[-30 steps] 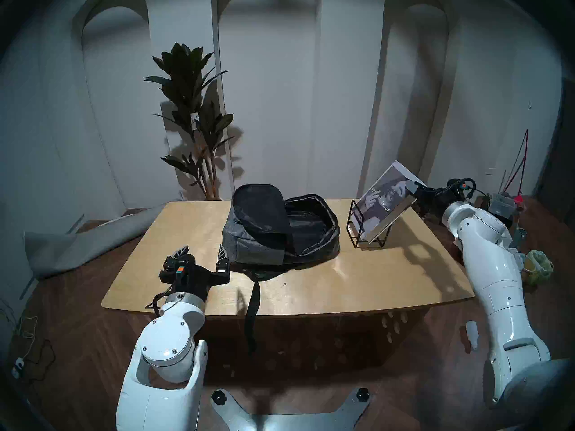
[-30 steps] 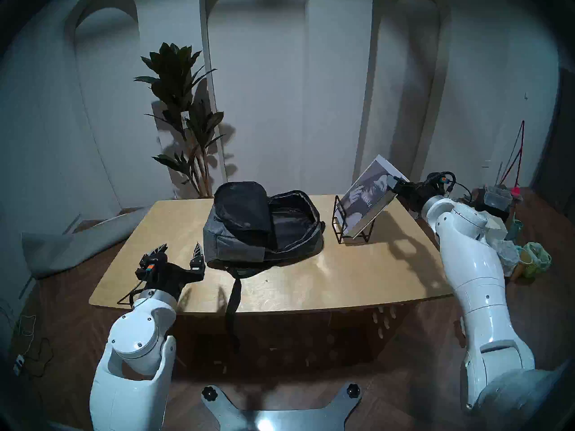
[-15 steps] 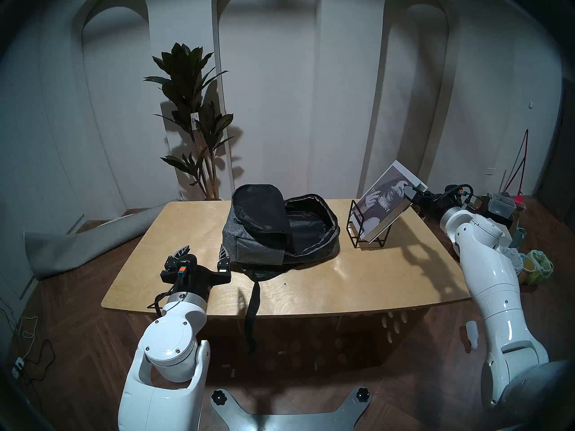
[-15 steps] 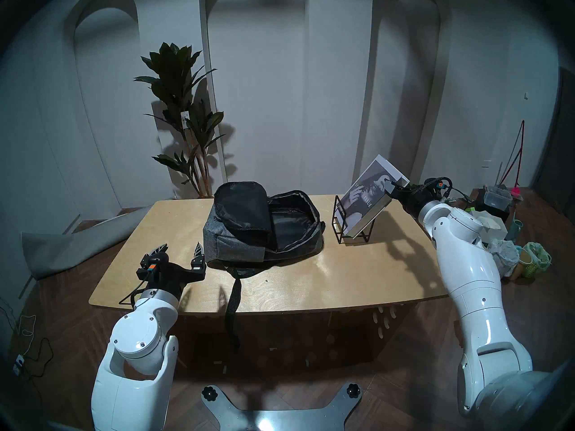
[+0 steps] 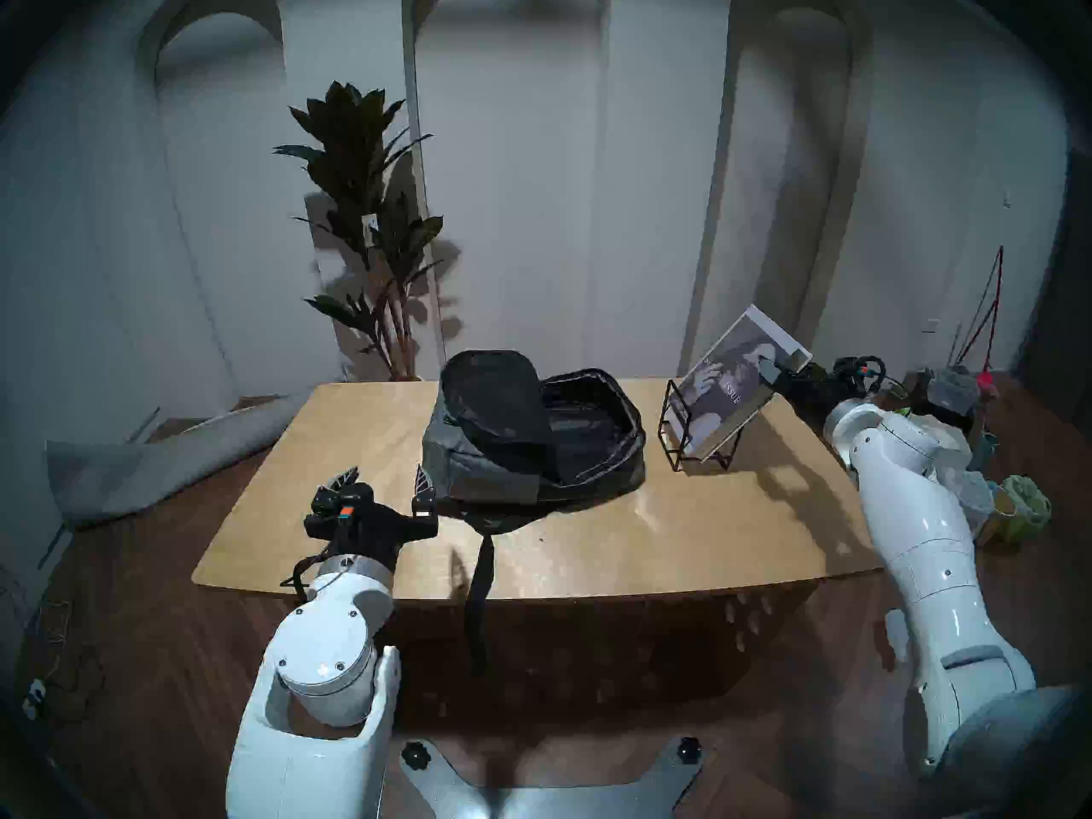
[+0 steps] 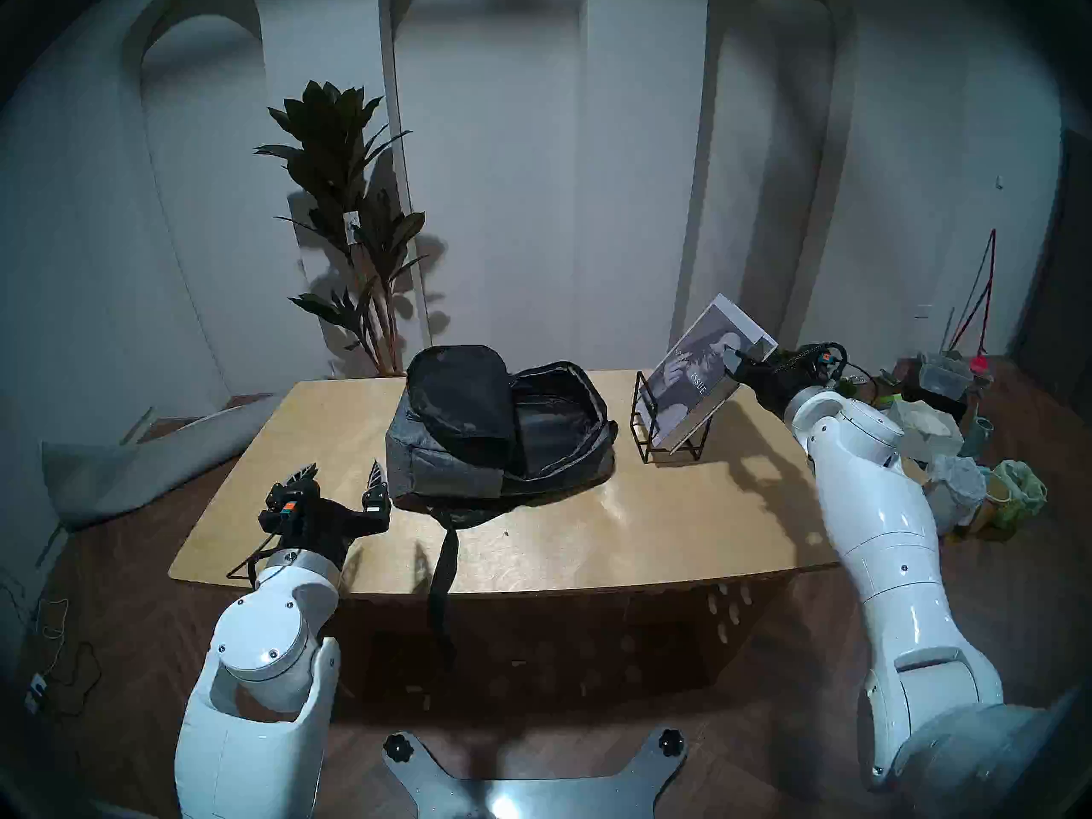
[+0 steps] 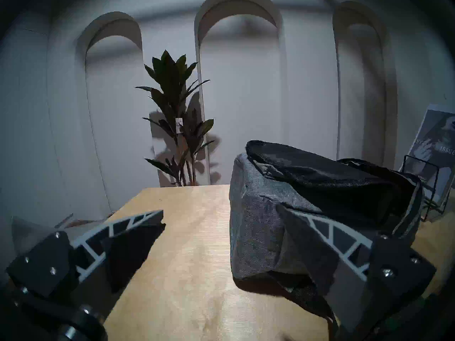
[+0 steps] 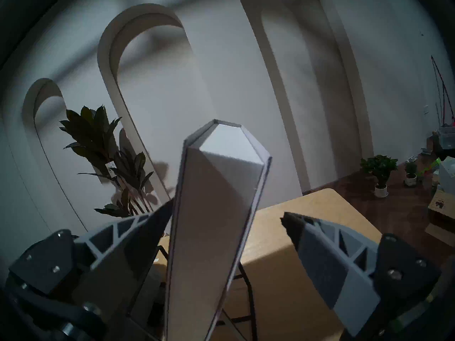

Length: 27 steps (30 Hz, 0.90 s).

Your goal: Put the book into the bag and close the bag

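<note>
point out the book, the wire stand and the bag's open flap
book (image 5: 733, 380): head left view, on the cover photo.
wire stand (image 5: 670, 413): head left view, on its left upright frame.
bag flap (image 5: 493, 398): head left view, on the black lining.

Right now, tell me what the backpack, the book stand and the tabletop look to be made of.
Backpack: woven fabric, heathered dark grey outside with a black, slightly shiny lining, likely nylon; it sags and creases.
Book stand: thin black wire, probably painted metal; only open rod outlines show.
Tabletop: pale wood, perhaps plywood or veneer; grain shows under a light sheen.
</note>
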Available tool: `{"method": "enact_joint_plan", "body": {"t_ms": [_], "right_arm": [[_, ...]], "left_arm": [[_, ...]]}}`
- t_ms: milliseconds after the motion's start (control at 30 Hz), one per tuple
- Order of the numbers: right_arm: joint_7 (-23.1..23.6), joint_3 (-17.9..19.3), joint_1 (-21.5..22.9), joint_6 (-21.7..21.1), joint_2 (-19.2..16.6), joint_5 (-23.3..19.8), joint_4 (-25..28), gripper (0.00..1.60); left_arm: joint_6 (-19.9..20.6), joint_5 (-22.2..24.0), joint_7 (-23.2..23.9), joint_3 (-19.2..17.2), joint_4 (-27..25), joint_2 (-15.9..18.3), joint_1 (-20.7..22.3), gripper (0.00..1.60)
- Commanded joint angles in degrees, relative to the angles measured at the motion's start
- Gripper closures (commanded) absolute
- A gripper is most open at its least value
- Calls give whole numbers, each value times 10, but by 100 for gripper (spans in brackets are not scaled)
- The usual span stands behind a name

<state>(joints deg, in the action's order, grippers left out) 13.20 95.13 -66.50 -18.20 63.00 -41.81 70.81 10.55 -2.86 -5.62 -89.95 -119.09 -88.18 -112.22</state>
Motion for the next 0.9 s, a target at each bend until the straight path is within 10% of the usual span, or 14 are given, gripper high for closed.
{"method": "enact_joint_plan", "body": {"t_ms": [0, 233, 267, 433, 467, 867], "right_arm": [[6, 4, 20, 11, 1, -3, 2, 0], [10, 4, 27, 15, 2, -1, -1, 15], [10, 4, 28, 15, 2, 0, -2, 83], [9, 4, 30, 17, 3, 2, -2, 129], [9, 4, 30, 18, 4, 3, -3, 160], [16, 14, 25, 20, 5, -5, 15, 160]], "left_arm": [[-4, 1, 2, -1, -7, 2, 9, 0], [-5, 0, 0, -1, -5, 0, 11, 0], [-5, 0, 0, 0, -4, 0, 11, 0], [-6, 0, -1, 0, -3, -1, 12, 0], [-6, 0, -1, 0, -2, -2, 12, 0], [-5, -4, -3, 3, -2, -1, 14, 0]]}}
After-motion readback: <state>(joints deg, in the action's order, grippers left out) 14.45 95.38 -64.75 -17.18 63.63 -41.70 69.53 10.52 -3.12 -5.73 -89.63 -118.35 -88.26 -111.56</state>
